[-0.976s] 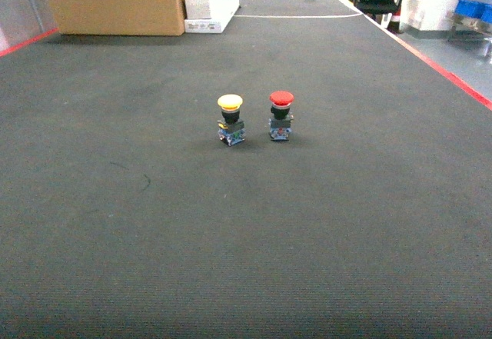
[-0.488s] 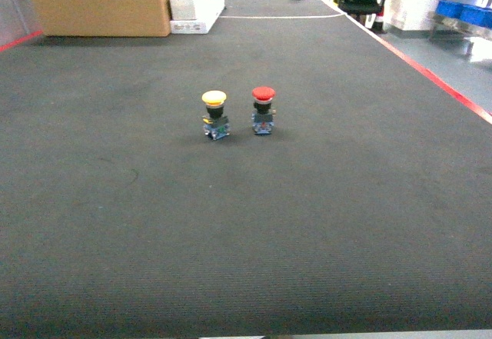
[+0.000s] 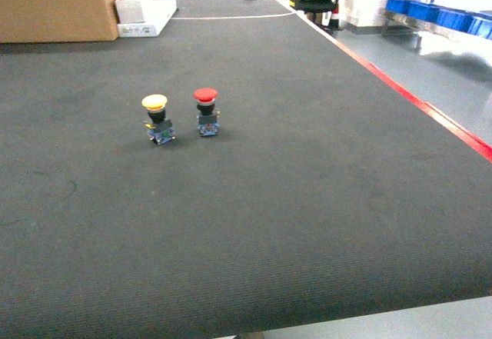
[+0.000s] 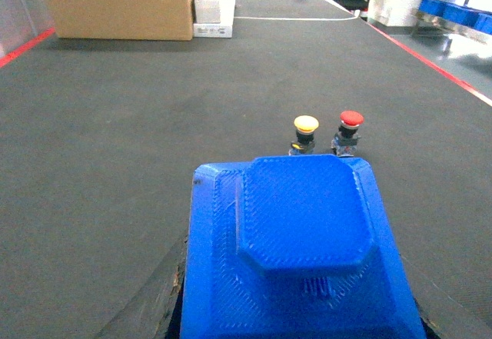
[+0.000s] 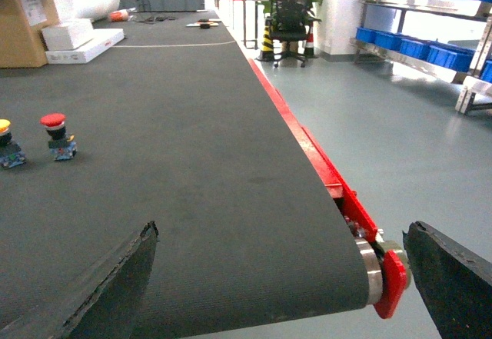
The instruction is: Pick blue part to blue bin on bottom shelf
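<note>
The blue part (image 4: 300, 239), a boxy block with a raised eight-sided top, fills the lower half of the left wrist view. My left gripper (image 4: 300, 285) is shut on it, and a dark finger (image 4: 150, 308) shows at its left side. The right gripper (image 5: 280, 235) is open over the near right corner of the black belt (image 5: 192, 162), with nothing between its fingers. Blue crates (image 5: 415, 47) stand on steel racks (image 5: 384, 53) far to the right. I cannot tell which of them is the blue bin or the bottom shelf. Neither gripper shows in the head view.
A yellow-capped push-button (image 3: 156, 118) and a red-capped one (image 3: 206, 111) stand upright side by side on the belt. The belt's red right edge (image 3: 430, 112) borders grey floor. A cardboard box (image 3: 54, 4) and white boxes (image 3: 146, 12) sit at the far end, with a black chair (image 5: 290, 16) beyond.
The head view has swung to the right: both push-buttons have slid left in the picture, and the belt's red edge, the floor and the racks now take up more of it.
</note>
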